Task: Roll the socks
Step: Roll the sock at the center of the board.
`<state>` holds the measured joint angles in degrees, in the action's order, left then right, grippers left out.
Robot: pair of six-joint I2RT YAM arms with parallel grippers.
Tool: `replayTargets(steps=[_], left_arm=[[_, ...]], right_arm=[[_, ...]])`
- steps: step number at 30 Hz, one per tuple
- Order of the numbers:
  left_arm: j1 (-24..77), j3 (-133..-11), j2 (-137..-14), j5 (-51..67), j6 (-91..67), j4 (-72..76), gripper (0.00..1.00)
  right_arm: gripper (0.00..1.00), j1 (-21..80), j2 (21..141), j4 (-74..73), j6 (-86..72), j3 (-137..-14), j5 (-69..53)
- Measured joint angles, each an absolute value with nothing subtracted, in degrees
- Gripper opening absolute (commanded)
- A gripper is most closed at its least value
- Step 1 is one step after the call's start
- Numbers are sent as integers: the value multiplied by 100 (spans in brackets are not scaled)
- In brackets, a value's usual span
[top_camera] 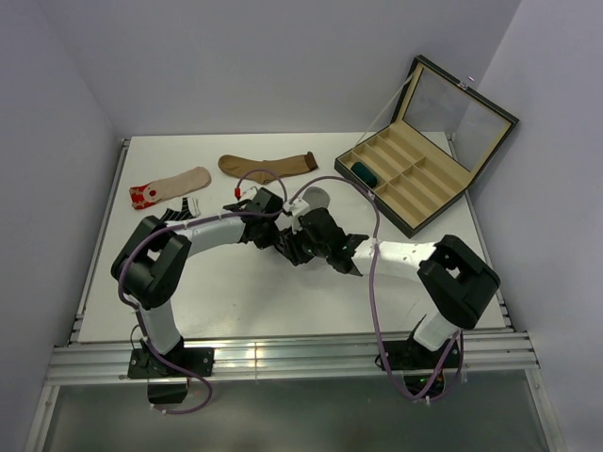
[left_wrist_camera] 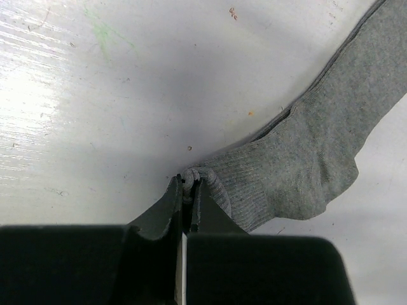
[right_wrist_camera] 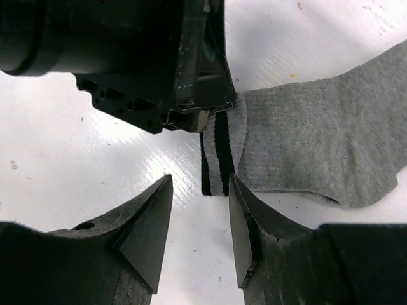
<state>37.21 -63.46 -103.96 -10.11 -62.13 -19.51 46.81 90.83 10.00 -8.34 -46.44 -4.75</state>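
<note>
A grey sock [left_wrist_camera: 305, 159] with a black-striped cuff [right_wrist_camera: 215, 155] lies flat on the white table at mid-table; in the top view only a bit of it [top_camera: 317, 198] shows behind the grippers. My left gripper [left_wrist_camera: 188, 182] is shut on a pinched fold at the sock's cuff edge, low at the table; in the top view it [top_camera: 279, 233] sits at centre. My right gripper [right_wrist_camera: 201, 184] is open, its jaws just short of the striped cuff corner, close beside the left gripper [right_wrist_camera: 191, 82]. In the top view it [top_camera: 301, 247] is against the left one.
A brown sock [top_camera: 268, 165] lies at the back centre, a beige red-toed sock [top_camera: 170, 185] at back left, and a black white-striped sock [top_camera: 179, 215] is partly under the left arm. An open compartment box [top_camera: 419, 184] at back right holds a dark teal roll [top_camera: 363, 172].
</note>
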Motion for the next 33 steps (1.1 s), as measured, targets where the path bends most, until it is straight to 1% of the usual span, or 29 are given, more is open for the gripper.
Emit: replayTargets(steps=[10, 13, 16, 17, 18, 19, 20, 21, 22, 24, 25, 26, 27, 28, 30, 31, 33], left_arm=[[3677, -6346, -10396, -862, -6246, -1949, 0], [3647, -6333, -10396, -794, -6281, -1935, 1], [3605, -6324, -10396, -760, -6309, -1925, 2], [3601, -6322, -10396, -753, -6324, -1920, 3], [3597, -6322, -10396, -751, -6329, -1920, 4], [3594, -6320, -10396, -749, -6333, -1914, 9], [3590, -6313, -10394, -742, -6351, -1909, 11], [3583, -6298, -10383, -738, -6370, -1896, 14], [3577, -6270, -10370, -733, -6392, -1872, 21], [3548, -6206, -10328, -716, -6431, -1831, 25], [3527, -6176, -10300, -716, -6458, -1831, 29], [3516, -6134, -10263, -731, -6475, -1828, 31], [3516, -6086, -10208, -764, -6512, -1826, 35], [3527, -6020, -10145, -801, -6536, -1824, 43], [3570, -5854, -9926, -882, -6576, -1824, 52], [3583, -5778, -9824, -899, -6604, -1802, 62], [3592, -5570, -9511, -937, -6687, -1717, 69]], right_arm=[[43, 4965, 9666, 1286, -541, -4652, -93], [40, 4989, 9804, 1297, -497, -4707, 78], [30, 5017, 9900, 1271, -473, -4799, 266], [18, 5024, 9935, 1271, -456, -4823, 331], [10, 5026, 9963, 1262, -443, -4842, 370], [5, 5028, 9974, 1253, -451, -4853, 381], [0, 5028, 9983, 1227, -456, -4871, 386], [0, 5028, 9990, 1203, -451, -4886, 368], [0, 5026, 10001, 1168, -449, -4908, 342], [0, 4976, 10033, 1052, -429, -4991, 209], [0, 4939, 10051, 1002, -419, -5037, 54], [0, 4858, 10075, 926, -429, -5105, -178], [0, 4757, 10095, 864, -454, -5148, -370], [0, 4609, 10121, 792, -519, -5216, -701], [0, 4235, 10213, 661, -666, -5341, -1437], [0, 4034, 10272, 639, -773, -5378, -1835], [0, 3623, 10422, 672, -1020, -5415, -2672]])
